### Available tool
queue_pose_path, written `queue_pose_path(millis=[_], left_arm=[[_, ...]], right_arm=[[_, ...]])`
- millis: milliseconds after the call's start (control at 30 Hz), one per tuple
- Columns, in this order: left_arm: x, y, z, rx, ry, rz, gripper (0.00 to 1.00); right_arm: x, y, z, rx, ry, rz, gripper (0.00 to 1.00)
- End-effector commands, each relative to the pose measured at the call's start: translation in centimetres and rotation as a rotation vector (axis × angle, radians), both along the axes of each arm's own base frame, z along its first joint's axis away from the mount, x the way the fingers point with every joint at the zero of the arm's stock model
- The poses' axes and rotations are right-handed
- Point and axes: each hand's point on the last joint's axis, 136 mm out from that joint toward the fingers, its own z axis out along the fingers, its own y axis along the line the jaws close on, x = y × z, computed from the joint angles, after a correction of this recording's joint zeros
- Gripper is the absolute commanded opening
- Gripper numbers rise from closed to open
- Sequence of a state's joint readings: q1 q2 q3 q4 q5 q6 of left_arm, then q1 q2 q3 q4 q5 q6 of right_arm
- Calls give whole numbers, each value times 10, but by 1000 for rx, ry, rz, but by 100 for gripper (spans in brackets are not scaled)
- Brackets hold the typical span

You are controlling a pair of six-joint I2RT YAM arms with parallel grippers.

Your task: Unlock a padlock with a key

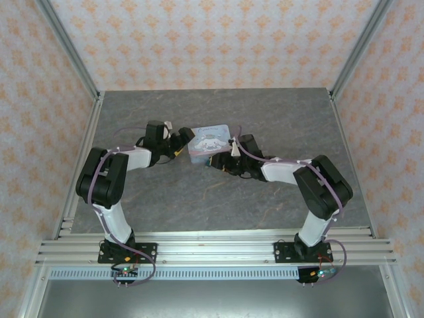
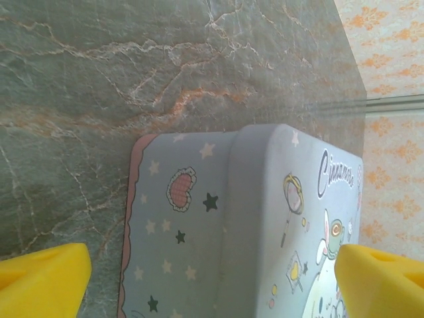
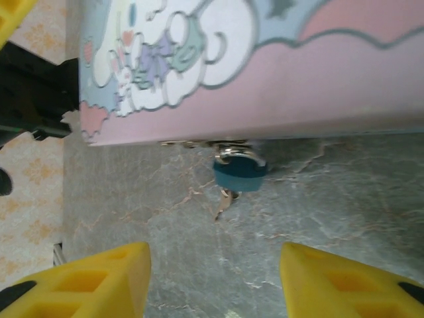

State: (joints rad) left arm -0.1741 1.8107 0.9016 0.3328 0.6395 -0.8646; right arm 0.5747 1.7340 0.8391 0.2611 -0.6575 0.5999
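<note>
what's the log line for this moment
left gripper: open, astride tin | right gripper: open, short of padlock | padlock: hangs at tin edge | key: in padlock

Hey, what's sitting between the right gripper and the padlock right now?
In the right wrist view, a small key sticking out of the padlock, then bare tabletop, lies between it and the right gripper.

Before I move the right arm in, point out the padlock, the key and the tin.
padlock (image 3: 240,173), right wrist view, its blue body.
key (image 3: 225,201), right wrist view, metal piece below the padlock.
tin (image 1: 209,138), top external view, its printed lid.
</note>
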Motion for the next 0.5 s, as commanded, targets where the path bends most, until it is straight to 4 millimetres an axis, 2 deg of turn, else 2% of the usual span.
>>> queue_pose_path(millis=[0, 233, 467], left_arm=[[-9, 1, 24, -19, -43, 5, 95], [-40, 0, 41, -5, -53, 4, 95], [-67, -5, 44, -14, -59, 23, 95]], right_arm=[[2, -7, -17, -38, -9, -28, 52], [17, 2, -32, 9, -16, -70, 50], [30, 13, -41, 71, -10, -113, 50]])
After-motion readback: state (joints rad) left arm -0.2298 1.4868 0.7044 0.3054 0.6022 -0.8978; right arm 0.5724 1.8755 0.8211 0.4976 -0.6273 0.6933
